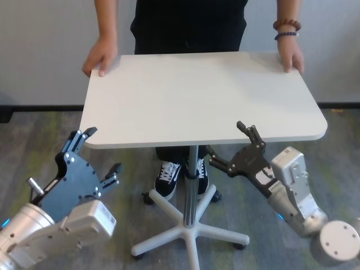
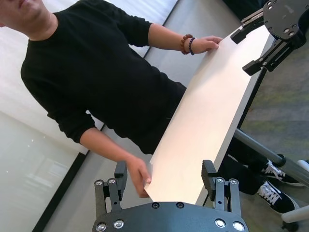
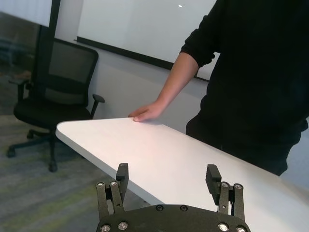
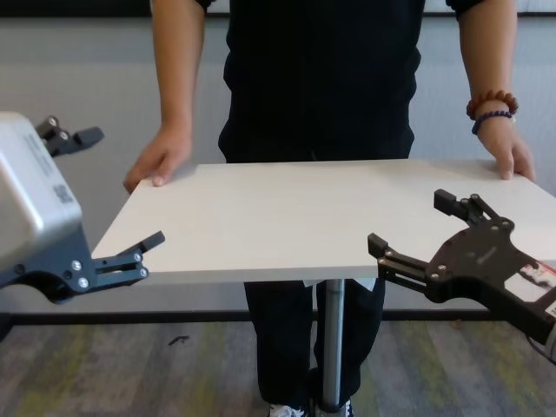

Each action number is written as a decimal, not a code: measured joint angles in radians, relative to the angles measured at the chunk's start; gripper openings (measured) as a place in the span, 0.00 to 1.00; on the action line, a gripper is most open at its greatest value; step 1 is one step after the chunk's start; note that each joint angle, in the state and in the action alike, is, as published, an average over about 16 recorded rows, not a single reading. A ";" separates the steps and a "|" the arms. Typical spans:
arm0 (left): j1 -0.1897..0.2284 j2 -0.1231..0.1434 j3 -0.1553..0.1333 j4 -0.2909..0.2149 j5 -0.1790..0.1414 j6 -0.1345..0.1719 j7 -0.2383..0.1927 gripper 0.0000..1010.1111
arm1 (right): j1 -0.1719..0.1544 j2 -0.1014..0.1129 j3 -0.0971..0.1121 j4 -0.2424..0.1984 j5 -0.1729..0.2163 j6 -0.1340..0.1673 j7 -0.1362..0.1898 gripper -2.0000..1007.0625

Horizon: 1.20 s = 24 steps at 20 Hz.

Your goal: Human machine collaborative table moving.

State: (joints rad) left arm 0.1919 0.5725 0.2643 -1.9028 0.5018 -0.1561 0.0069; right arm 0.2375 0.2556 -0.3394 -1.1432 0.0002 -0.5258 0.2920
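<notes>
The table (image 1: 197, 95) has a white top on a slim silver pole (image 1: 192, 185). The human (image 1: 188, 25) in black stands at its far side, one hand (image 1: 101, 56) on each far corner. My left gripper (image 1: 100, 152) is open at the near left corner, one finger above the top and one at its edge. In the left wrist view, the table edge (image 2: 207, 121) lies ahead, between the fingers of the left gripper (image 2: 164, 170). My right gripper (image 1: 230, 143) is open at the near edge, right of the pole, with the top (image 3: 169, 154) just beyond its fingers. Neither gripper clamps the table.
The table's white star base (image 1: 188, 230) with castors stands on the carpet between my arms. The human's black sneakers (image 1: 169, 177) are just behind the pole. A black office chair (image 3: 53, 92) stands by the wall off to the left side.
</notes>
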 joint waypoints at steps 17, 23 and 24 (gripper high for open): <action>0.140 0.006 -0.086 -0.118 -0.074 -0.024 -0.023 0.99 | -0.165 -0.010 0.035 -0.229 0.050 0.078 0.027 1.00; 0.153 0.005 -0.092 -0.122 -0.068 -0.033 -0.024 0.99 | -0.195 -0.009 0.038 -0.274 0.018 0.079 0.007 1.00; 0.154 0.005 -0.092 -0.121 -0.068 -0.034 -0.024 0.99 | -0.198 -0.008 0.039 -0.279 0.013 0.079 0.004 1.00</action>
State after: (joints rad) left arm 0.3458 0.5775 0.1723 -2.0242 0.4341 -0.1906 -0.0170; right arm 0.0398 0.2473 -0.3006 -1.4221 0.0131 -0.4469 0.2962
